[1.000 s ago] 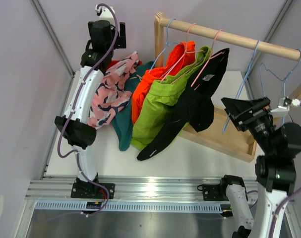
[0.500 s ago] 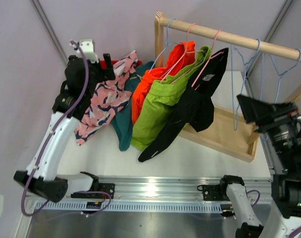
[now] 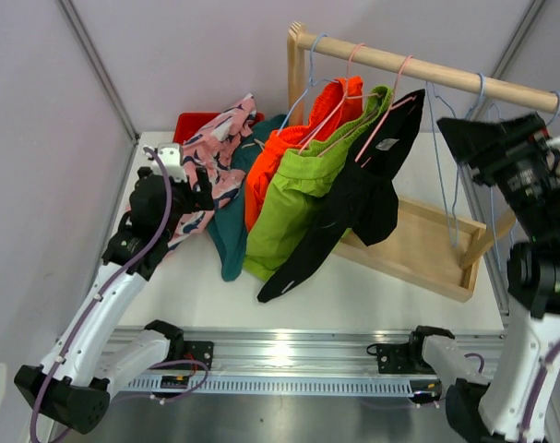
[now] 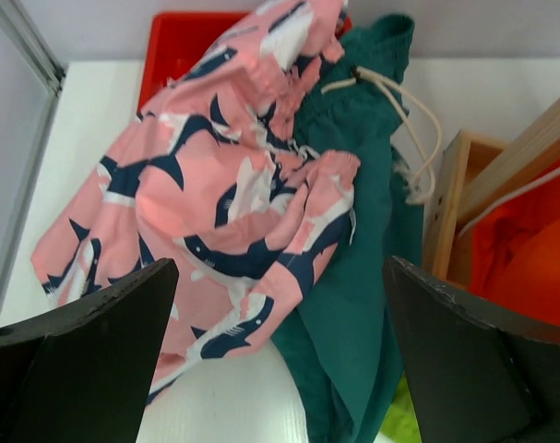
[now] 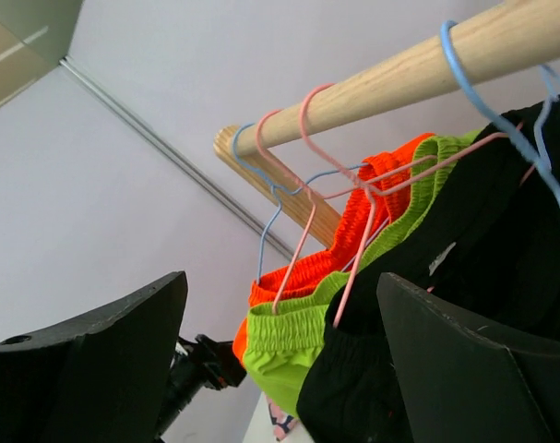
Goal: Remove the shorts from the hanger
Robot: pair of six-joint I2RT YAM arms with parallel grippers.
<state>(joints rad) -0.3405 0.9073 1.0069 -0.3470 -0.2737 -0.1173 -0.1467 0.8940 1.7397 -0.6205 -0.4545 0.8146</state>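
- Shorts on hangers: the orange pair point(image 3: 278, 161), the lime green pair point(image 3: 293, 208) and the black pair point(image 3: 363, 198) hang side by side from wire hangers at the left end of the wooden rail point(image 3: 427, 66). Orange is leftmost and black rightmost.
- Shorts lying loose: the pink patterned pair point(image 3: 222, 152) is heaped at the far left of the worktop point(image 3: 372, 295). The dark teal pair point(image 3: 229, 235) lies touching it on the right, between it and the orange pair, and its pale drawstring point(image 4: 404, 111) shows at the waistband.
- Left hand point(image 4: 280, 272): fingers spread wide, holding nothing. It is at the near left edge of the pink patterned pair, which shares the gap between the fingers in the wrist view with the dark teal pair. Whether they touch cannot be told.
- Right hand point(image 5: 281, 277): raised at the right, about level with the rail and apart from the black pair. Its fingers are wide with nothing between them, and the wrist view faces the three hanging waistbands.
- Blue hangers point(image 3: 455, 175): these hang on the rail between the black pair and the right hand.
- Red bin point(image 3: 189, 125): at the far left of the worktop. The pink patterned pair drapes over its rim, and its inside is mostly hidden.
- Wooden base frame point(image 3: 427, 254): the tray-like foot of the rack. The black pair's lower edge hangs over its left part.
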